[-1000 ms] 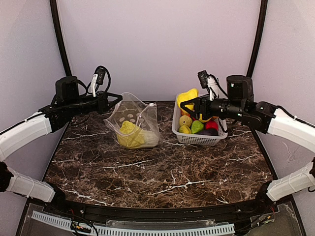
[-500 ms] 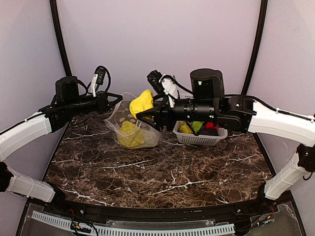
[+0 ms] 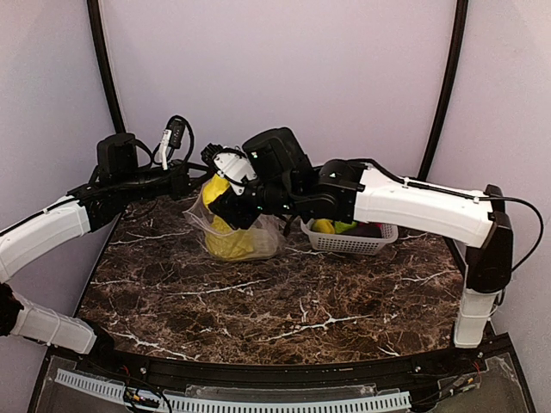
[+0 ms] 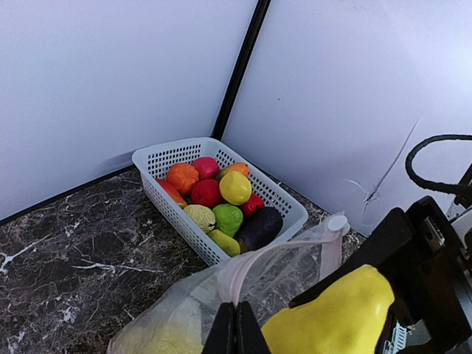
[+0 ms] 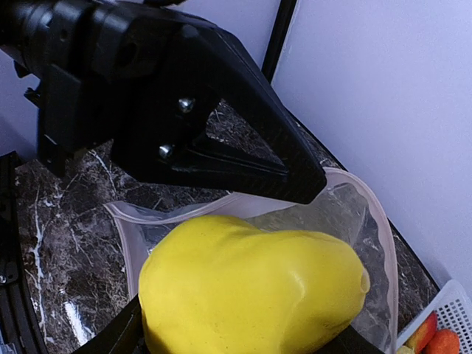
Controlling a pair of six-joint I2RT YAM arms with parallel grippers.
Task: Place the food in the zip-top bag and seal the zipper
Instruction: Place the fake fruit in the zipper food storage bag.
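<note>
A dark marble table (image 3: 301, 310) is enclosed by pale walls. Above and left of centre in the top view, the bag (image 3: 258, 239) stands open-mouthed on the table, with a yellow item (image 3: 228, 247) already lying inside.

The left gripper (image 4: 236, 328) is closed completely — its jaws pinch the bag's mouth edge at the zipper (image 4: 280, 254), which is unsealed and held raised. The right gripper (image 3: 215, 196) reaches across from the right of the frame. Its jaws are set moderately wide and are clamped on a yellow fruit (image 5: 251, 287). This fruit is held over the bag's mouth, just beside the left gripper; whether it touches the plastic cannot be told.

To the right of the bag, partly hidden behind the right arm, a white basket (image 3: 349, 245) stands toward the table's far side. In the left wrist view — upper centre — it is seen to hold more food (image 4: 221, 199): orange, red, yellow, green and dark purple pieces.
</note>
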